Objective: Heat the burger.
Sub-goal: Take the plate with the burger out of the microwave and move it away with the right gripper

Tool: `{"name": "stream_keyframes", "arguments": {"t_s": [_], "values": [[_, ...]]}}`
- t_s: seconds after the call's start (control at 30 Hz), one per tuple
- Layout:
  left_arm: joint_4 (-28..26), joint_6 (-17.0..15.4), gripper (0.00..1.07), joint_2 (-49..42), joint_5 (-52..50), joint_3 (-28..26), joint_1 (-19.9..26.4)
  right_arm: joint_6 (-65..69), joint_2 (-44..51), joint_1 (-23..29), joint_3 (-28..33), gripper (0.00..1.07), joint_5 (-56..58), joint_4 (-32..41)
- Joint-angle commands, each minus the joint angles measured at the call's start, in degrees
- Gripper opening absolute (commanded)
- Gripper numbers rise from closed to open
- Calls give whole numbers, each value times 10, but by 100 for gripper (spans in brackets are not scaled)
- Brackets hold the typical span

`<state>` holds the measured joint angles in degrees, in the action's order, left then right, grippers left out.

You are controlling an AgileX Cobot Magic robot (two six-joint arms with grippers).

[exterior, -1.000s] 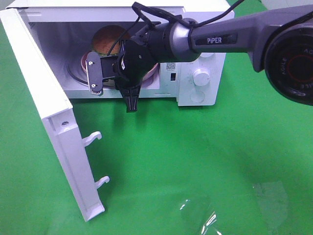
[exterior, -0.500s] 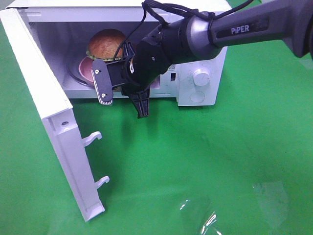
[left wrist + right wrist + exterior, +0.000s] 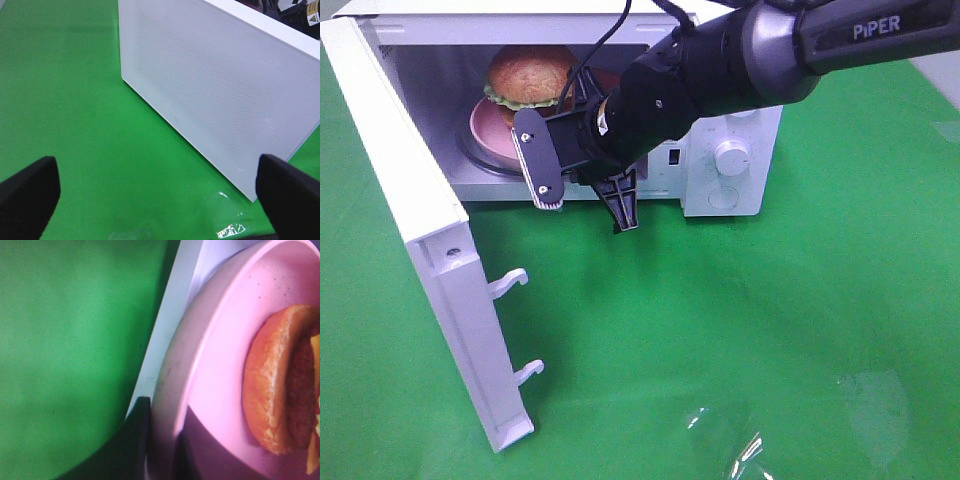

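A green tabletop [image 3: 750, 300] is seen — a white microwave [image 3: 730, 160] stands on it, behind the right gripper [image 3: 585, 200].

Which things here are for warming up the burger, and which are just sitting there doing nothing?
For the job:
- burger on the pink plate
- microwave, door open
- right gripper, at the plate's edge

Just sitting there:
- green tablecloth
- left gripper, open, hanging outside the door
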<state>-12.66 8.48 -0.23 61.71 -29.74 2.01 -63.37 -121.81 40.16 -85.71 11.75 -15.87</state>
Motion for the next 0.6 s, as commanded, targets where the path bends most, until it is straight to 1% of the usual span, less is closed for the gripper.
{"name": "stream_keyframes", "arguments": {"t_s": [0.03,0.17,0.2,0.27,0.6], "values": [[-2,-3,99,-9,-3,1,-1,-60,31,-7,18,0,-21,30],[-2,-3,99,-9,-3,1,-1,-90,42,-7,33,0,-22,52],[-2,-3,99,-9,-3,1,-1,-108,50,-7,42,0,-24,69],[-2,-3,99,-9,-3,1,-1,-128,58,-7,53,0,-25,82],[-2,-3,99,-9,-3,1,-1,-184,95,-7,97,0,-33,136]]}}
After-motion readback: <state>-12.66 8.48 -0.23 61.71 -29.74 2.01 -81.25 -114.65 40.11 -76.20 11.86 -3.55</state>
